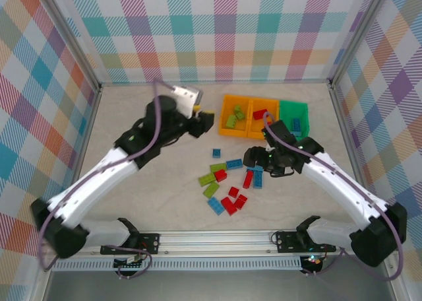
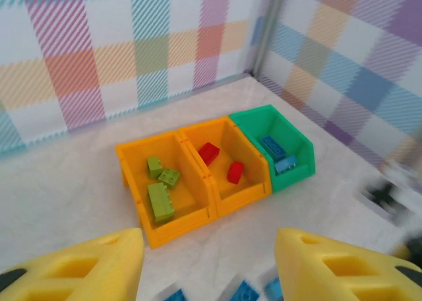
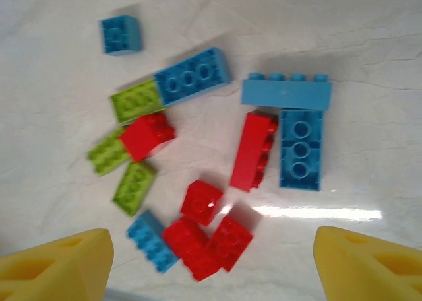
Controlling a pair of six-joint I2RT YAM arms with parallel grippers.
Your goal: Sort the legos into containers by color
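Left gripper [image 2: 208,269]: hovering high above the table [image 1: 171,208] just to the left of the bins, its yellow fingers [image 2: 86,268] standing wide apart with nothing between them.
Right gripper [image 3: 211,268]: hanging over the loose legos [image 3: 254,149], jaws spread, gripping nothing.
Loose legos: lying scattered on the table (red, blue and lime green mixed), near the bins.
Left orange bin [image 2: 135,182]: holding three lime green bricks [image 2: 160,202].
Middle orange bin [image 2: 221,136]: holding two red bricks [image 2: 209,152].
Green bin [image 2: 260,119]: holding two blue bricks [image 2: 272,146].
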